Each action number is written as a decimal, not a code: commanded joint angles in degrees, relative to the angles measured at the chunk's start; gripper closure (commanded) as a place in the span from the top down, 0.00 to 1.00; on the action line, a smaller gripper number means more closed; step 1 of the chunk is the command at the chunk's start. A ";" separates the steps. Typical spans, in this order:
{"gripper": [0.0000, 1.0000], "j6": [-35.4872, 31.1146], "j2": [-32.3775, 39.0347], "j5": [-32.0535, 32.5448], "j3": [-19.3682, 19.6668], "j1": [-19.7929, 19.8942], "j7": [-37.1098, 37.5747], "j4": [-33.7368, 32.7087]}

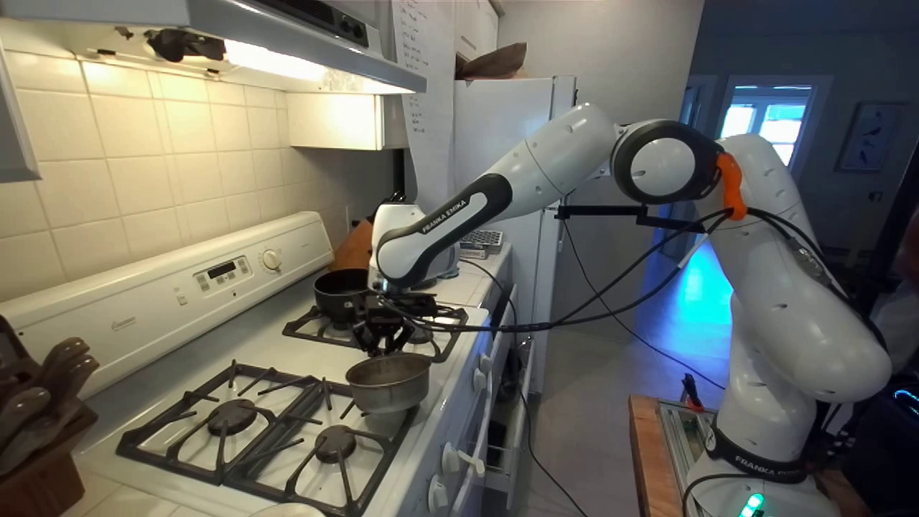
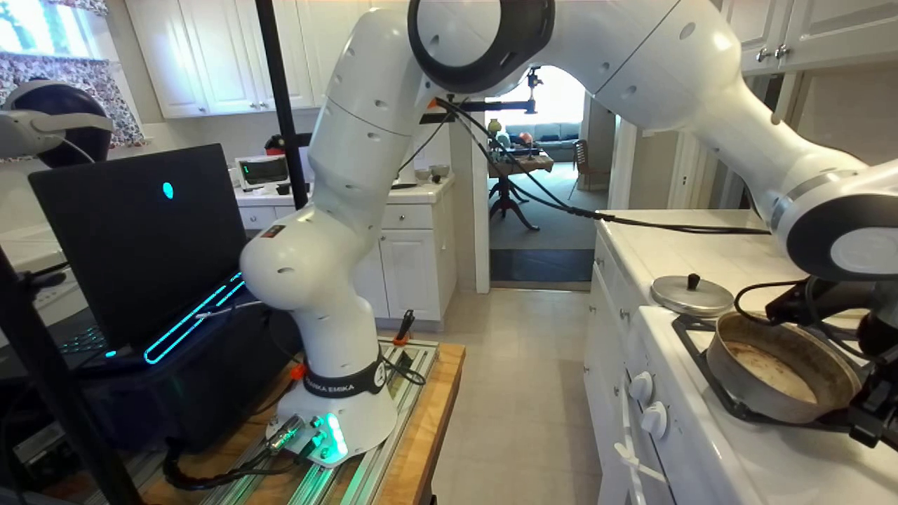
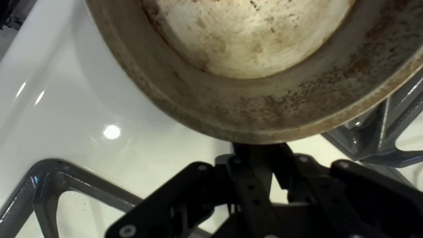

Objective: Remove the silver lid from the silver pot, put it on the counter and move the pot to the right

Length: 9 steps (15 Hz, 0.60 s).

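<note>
The silver pot [image 1: 388,388] [image 2: 726,382] [image 3: 264,109] is uncovered, its stained inside showing in the wrist view. It appears to hang over the front part of the stove, partly across a burner grate. My gripper [image 1: 383,349] [image 2: 868,417] [image 3: 259,148] is at the pot's side, jaws drawn together. Their tips vanish under the rim in the wrist view, so the exact grip point is hidden; they look shut on the pot's side or handle. Away from the pot, the silver lid [image 2: 677,300] with its dark knob lies flat on the counter beside the stove.
Black grates [image 1: 244,470] [image 3: 53,185] cover the burners. A black pan [image 1: 327,294] stands on a back burner near the stove's rear panel [image 1: 179,280]. Control knobs [image 2: 654,419] line the front edge. A knife block [image 1: 50,459] is at the near corner, and a range hood [image 1: 301,43] overhangs.
</note>
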<state>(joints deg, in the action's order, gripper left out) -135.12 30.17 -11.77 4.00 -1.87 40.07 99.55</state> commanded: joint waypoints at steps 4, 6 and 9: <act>0.06 -2.10 -7.53 3.60 2.19 -1.24 0.67 6.18; 0.06 -3.14 -9.65 4.93 2.97 -1.21 0.95 8.41; 0.06 -5.73 -12.74 6.81 4.45 -0.81 1.61 11.69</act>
<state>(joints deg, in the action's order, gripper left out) -137.61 22.41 -7.58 6.98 -2.39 40.11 105.55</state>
